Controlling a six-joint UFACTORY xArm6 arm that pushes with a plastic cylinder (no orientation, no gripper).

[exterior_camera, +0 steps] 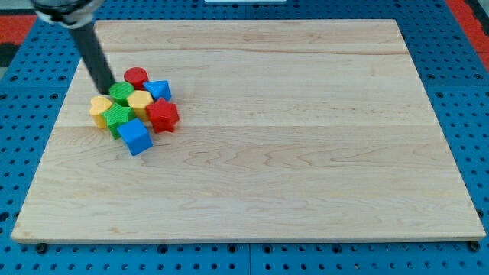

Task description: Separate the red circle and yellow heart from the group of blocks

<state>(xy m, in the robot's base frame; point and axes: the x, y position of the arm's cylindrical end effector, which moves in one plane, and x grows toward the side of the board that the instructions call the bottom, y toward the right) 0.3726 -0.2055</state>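
Observation:
A tight cluster of blocks sits at the view's upper left of the wooden board (306, 153). The red circle (136, 76) is at the cluster's top. The yellow heart (99, 107) is at its left edge. Between them lie a green block (121, 94), a yellow hexagon-like block (140, 101), a small blue block (159, 90), a red star-like block (163, 114), a second green block (118, 117) and a blue cube (136, 137). My tip (105, 88) stands just left of the upper green block, between the red circle and the yellow heart, close to or touching the cluster.
The dark rod slants up to the arm's body at the view's top left corner. The board lies on a blue pegboard table (23, 153) that surrounds it on all sides.

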